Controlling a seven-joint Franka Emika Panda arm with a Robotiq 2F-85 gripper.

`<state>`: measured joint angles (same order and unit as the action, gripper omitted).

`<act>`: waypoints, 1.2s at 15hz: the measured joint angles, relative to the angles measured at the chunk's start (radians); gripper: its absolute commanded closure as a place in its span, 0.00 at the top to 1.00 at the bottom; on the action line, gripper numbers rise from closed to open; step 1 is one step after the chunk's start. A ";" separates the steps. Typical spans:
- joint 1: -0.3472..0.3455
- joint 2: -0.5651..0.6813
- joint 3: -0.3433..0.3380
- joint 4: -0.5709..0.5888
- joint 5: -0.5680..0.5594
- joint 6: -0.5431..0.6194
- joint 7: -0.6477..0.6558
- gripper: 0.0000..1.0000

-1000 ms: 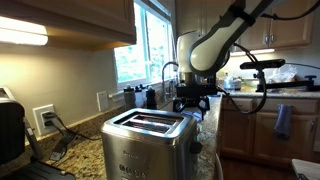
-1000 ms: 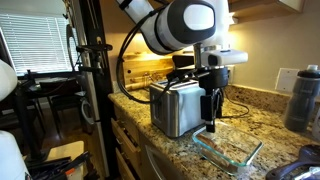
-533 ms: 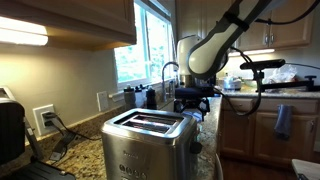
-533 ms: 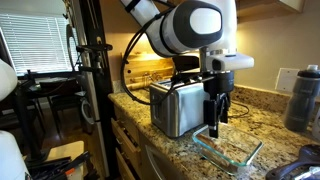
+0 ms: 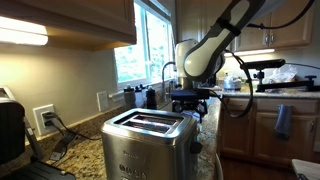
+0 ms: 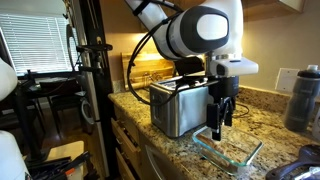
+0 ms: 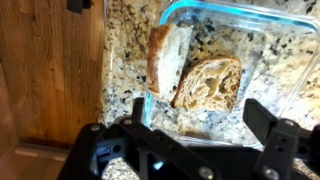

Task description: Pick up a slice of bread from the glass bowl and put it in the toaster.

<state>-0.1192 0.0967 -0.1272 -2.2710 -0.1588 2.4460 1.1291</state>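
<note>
My jaws stand wide apart and hold nothing. My gripper (image 7: 185, 140) hangs fingers-down over the glass bowl (image 7: 290, 50) without touching it. In the wrist view the slice of bread (image 7: 212, 82) lies flat on the bowl's bottom, below me and roughly midway between my two fingers. A second slice (image 7: 166, 55) leans on its edge against it, on the side toward the counter's rim. Nothing sits between my fingertips and the bread.

In an exterior view the toaster (image 6: 178, 108) stands close beside my gripper (image 6: 217, 128), with the bowl (image 6: 232, 155) low on my other side. A tall grey bottle (image 6: 303, 98) stands well beyond the bowl, away from me. In an exterior view the toaster (image 5: 150, 145) fills the foreground, its two long slots facing up, and my gripper (image 5: 190, 103) hangs behind it.

The surface under me is a speckled granite counter (image 7: 125, 60), with a wooden cabinet front (image 7: 45, 80) dropping away past its edge. Around me is a kitchen with a bright window (image 5: 150, 45). A black appliance (image 5: 10, 130) and a wall socket (image 5: 44, 118) are to the left of the toaster in an exterior view.
</note>
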 measured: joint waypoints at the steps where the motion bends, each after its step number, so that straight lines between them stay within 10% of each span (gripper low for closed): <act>1: 0.000 0.002 0.000 0.002 0.001 0.000 0.006 1.00; 18: 0.015 -0.001 0.001 -0.038 0.002 -0.001 0.033 1.00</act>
<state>-0.1045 0.0953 -0.1262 -2.3086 -0.1568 2.4452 1.1622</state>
